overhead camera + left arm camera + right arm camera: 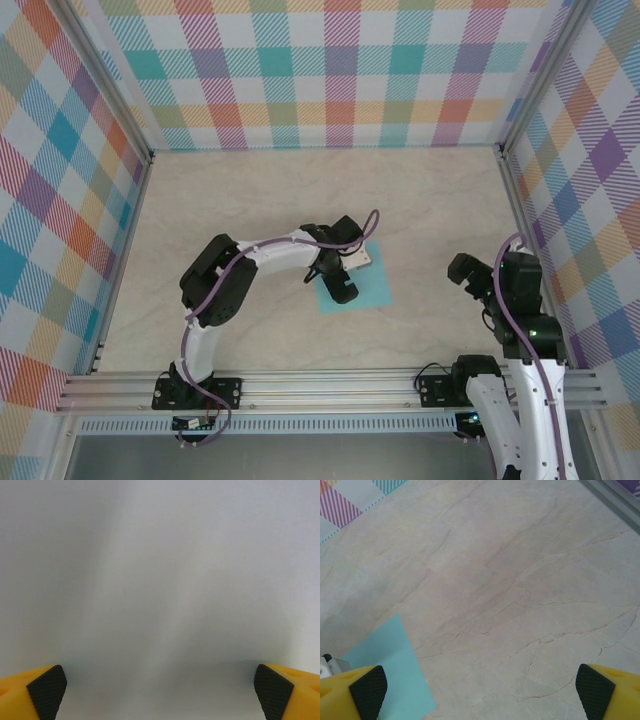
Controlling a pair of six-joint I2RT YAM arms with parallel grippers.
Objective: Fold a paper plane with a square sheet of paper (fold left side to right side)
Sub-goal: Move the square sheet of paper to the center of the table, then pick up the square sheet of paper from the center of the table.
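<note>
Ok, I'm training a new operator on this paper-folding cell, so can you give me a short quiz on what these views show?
1. True or false: the right gripper is clamped on the square sheet of paper.
2. Which gripper hangs over the sheet? A) left gripper B) right gripper C) both
3. Fill in: the sheet lies on the ____.

Key: 1 false, its jaws stand wide open, off to the side of the sheet. 2 A. 3 table.
</note>
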